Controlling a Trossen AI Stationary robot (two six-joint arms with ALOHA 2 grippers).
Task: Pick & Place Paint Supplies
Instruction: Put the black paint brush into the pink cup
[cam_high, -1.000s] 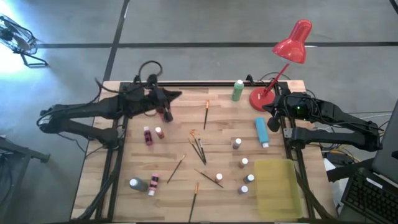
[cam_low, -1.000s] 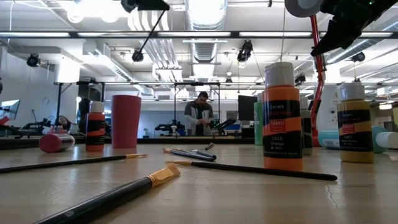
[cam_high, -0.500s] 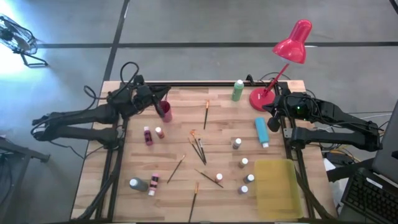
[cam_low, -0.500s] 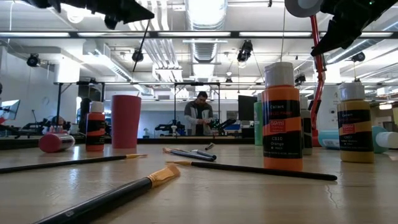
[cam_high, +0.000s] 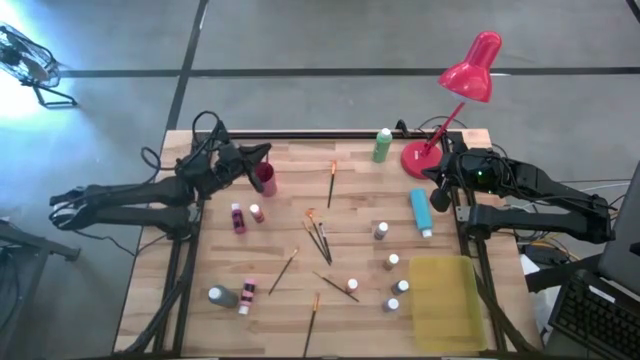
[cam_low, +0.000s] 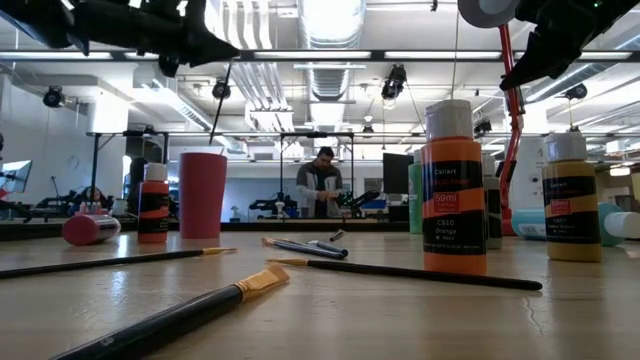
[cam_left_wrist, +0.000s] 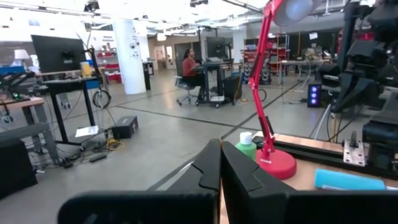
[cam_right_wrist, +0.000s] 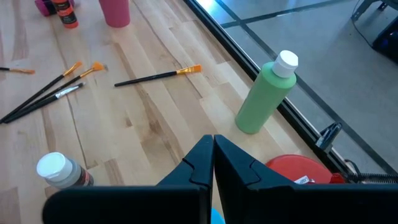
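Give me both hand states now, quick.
Left hand: closed, holding a thin brush, raised beside the pink cup.
Right hand: closed, holding nothing, near the red desk lamp's base.

Both arms are matte black, chunky jointed links with loose black cables looping off the left arm (cam_high: 130, 195). The right arm (cam_high: 530, 200) has a little green light glowing. The fingers (cam_right_wrist: 193, 163) are black, angular wedges.
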